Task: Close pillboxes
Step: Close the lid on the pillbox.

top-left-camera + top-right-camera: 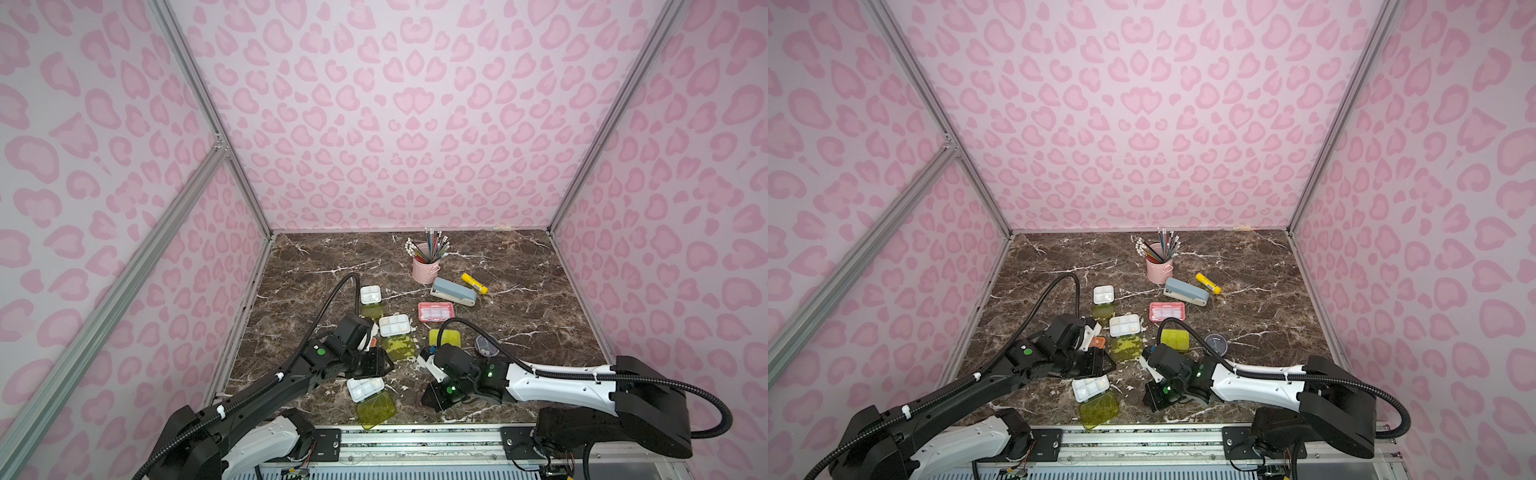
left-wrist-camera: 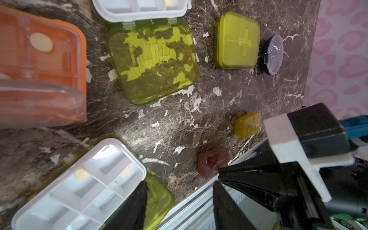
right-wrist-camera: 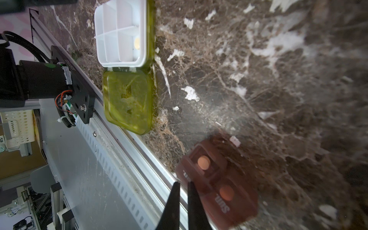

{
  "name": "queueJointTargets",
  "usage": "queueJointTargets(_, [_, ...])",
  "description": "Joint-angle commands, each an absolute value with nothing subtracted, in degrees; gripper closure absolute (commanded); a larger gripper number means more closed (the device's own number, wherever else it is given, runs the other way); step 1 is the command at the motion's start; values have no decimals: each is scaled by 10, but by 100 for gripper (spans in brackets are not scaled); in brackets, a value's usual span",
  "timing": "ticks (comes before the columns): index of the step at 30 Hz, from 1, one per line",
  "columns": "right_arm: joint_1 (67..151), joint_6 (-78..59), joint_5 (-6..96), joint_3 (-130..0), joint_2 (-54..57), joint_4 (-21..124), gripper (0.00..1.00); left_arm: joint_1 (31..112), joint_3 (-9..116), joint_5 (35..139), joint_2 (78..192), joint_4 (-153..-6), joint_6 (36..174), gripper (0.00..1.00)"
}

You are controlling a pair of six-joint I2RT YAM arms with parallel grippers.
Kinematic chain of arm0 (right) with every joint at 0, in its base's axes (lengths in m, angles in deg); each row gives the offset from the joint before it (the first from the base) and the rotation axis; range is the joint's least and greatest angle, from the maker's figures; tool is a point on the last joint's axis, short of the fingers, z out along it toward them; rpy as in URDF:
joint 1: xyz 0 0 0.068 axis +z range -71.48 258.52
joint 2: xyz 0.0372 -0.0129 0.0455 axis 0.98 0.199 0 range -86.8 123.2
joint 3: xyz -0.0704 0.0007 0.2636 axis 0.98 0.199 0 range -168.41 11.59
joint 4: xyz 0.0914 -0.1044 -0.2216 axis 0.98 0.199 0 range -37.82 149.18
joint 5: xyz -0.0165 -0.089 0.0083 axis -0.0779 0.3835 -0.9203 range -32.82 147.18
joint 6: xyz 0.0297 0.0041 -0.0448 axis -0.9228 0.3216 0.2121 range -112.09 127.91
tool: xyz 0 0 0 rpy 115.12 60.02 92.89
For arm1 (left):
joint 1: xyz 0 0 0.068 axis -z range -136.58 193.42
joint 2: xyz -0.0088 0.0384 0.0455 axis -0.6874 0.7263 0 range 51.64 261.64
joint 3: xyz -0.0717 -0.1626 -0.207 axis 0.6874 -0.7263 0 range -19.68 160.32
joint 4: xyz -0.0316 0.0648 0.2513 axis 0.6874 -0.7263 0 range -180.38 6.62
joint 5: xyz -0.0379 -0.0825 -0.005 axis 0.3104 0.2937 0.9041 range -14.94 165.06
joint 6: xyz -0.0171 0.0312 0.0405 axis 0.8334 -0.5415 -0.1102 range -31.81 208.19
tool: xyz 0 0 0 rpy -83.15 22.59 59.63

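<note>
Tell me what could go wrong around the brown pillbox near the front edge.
The brown pillbox lies right by the table's front edge; a sideways nudge from the right gripper might slide it onto the rail. The left gripper hovers by the nearby white tray, so the arms could clash.

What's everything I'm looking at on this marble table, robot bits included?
Open white pill trays with yellow-green lids: three, left and front
Closed yellow-green square pillbox: one, centre
Pink rectangular pillbox: one, behind it
Orange pillbox: one, under left arm
Brown pillbox: one, front edge
Small olive pillbox: one, by right arm
Round dark-blue pillbox: one, right of centre
Grey-blue stapler, yellow glue stick, pink pencil cup: one each, back
Robot arms: two, black-and-white, front; left jaws apart, right jaws almost together
</note>
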State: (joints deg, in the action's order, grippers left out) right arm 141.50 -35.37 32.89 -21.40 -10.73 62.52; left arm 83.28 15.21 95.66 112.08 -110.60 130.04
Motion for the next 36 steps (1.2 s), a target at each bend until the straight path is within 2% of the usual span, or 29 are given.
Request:
queueJointTargets(1, [1415, -347, 327, -215, -103, 612, 86, 833, 149, 959, 1117, -1103, 1293, 45])
queueJointTargets(36, [1416, -348, 320, -208, -80, 594, 83, 832, 141, 960, 1114, -1099, 1294, 45])
